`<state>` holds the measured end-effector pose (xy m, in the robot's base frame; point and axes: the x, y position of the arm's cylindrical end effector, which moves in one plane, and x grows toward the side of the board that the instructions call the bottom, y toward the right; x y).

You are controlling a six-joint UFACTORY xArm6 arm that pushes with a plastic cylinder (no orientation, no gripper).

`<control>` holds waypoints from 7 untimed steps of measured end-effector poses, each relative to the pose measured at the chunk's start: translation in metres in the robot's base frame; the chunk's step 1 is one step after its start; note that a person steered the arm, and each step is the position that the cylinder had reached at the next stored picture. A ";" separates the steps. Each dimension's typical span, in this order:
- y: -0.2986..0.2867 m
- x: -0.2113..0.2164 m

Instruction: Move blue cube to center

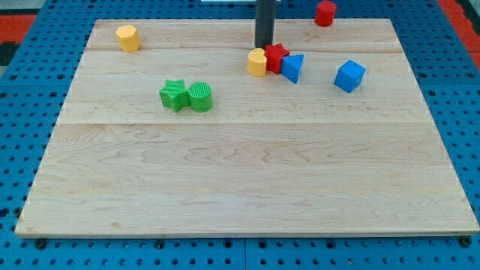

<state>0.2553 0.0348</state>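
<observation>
The blue cube sits on the wooden board at the view's upper right, apart from the other blocks. My tip is the lower end of the dark rod at the view's top centre. It stands just above a tight row of three blocks: a yellow heart-like block, a red star and a blue triangular block. The tip is well to the left of the blue cube, not touching it.
A green star and a green cylinder touch each other left of centre. A yellow hexagonal block sits at the upper left. A red cylinder stands at the board's top edge, upper right.
</observation>
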 end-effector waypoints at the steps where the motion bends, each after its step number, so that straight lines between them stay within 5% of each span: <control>1: 0.004 -0.016; 4: 0.008 -0.015; 7: 0.156 -0.025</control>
<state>0.2302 0.1907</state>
